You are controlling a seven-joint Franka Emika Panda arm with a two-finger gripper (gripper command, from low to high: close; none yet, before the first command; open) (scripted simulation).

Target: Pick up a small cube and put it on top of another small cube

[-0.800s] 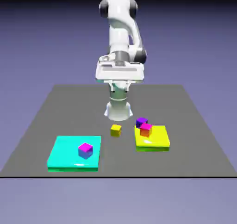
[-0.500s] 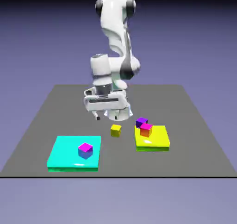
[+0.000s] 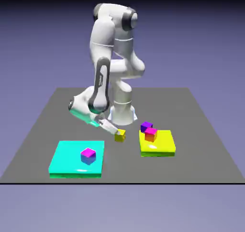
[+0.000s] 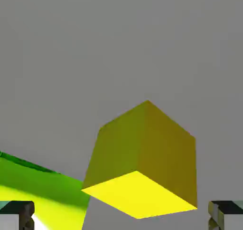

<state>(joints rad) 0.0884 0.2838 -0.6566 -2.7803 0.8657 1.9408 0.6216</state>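
The claw (image 3: 114, 132) hangs low over the table (image 3: 206, 145), its jaws spread wide and gripping nothing. In the hand view the two grey fingertips (image 4: 16, 214) sit far apart at the bottom corners, and the small yellow cube (image 4: 144, 160) fills the space ahead of them, near but with a gap on both sides. From the exterior view the claw's tip is just beside that yellow cube (image 3: 119, 135), at about its ten o'clock.

The hand slants down toward the exterior view's right, the forearm (image 3: 100, 87) standing nearly upright above it, and the upper arm is folded back over the base at twelve o'clock.

Half a second ago the hand was higher and level, hovering clear of the table at the yellow cube's eleven o'clock; since then it has dropped and tilted onto the cube's flank, and the elbow has swung toward the exterior view's left. None of the cubes has moved.

Outward from there: the cube with the magenta top and blue sides (image 3: 88, 155) rests on the cyan pad (image 3: 67, 164) at the yellow cube's seven o'clock. At its three o'clock lies the yellow pad (image 3: 160, 147), carrying the magenta-topped cube with orange-red sides (image 3: 150, 133), with the purple cube (image 3: 145, 126) just behind it.
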